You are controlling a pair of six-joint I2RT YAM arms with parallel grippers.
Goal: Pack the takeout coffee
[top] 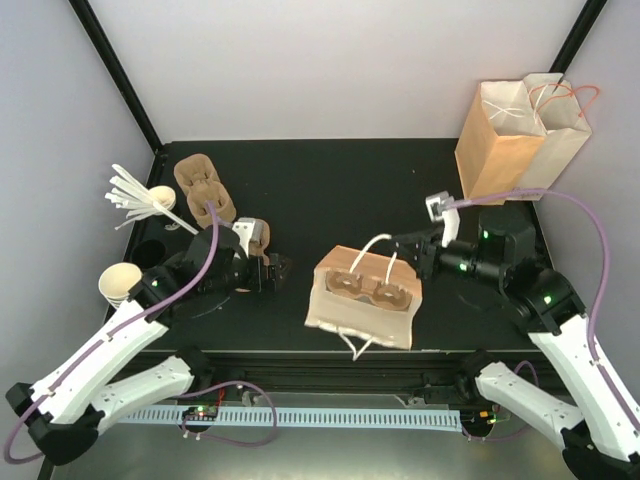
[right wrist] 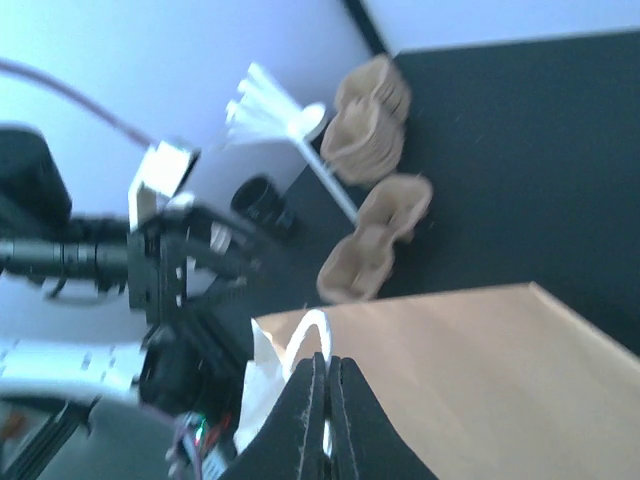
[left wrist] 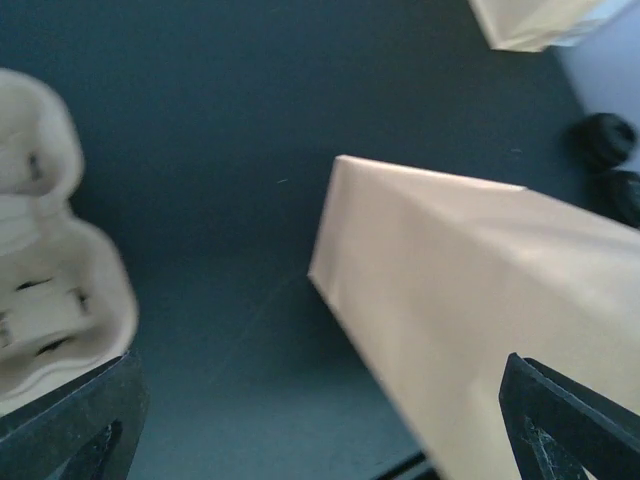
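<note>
A brown paper bag (top: 365,310) hangs open-mouthed over the middle of the table, with a cardboard cup carrier (top: 366,288) inside it showing two round wells. My right gripper (top: 402,242) is shut on one of the bag's white handles (right wrist: 312,335); in the right wrist view the closed gripper (right wrist: 328,395) pinches the loop above the bag (right wrist: 480,380). My left gripper (top: 283,271) is wide open just left of the bag, holding nothing. In the left wrist view the bag's side (left wrist: 480,300) lies ahead of the gripper (left wrist: 320,440). The takeout coffee is not visible.
A stack of cup carriers (top: 205,190) and a cup of white stirrers (top: 140,198) stand at the back left, cream cups (top: 120,282) lie at the left edge. Two paper bags (top: 515,135) stand at the back right. A small black round thing (right wrist: 262,200) sits near the stirrers.
</note>
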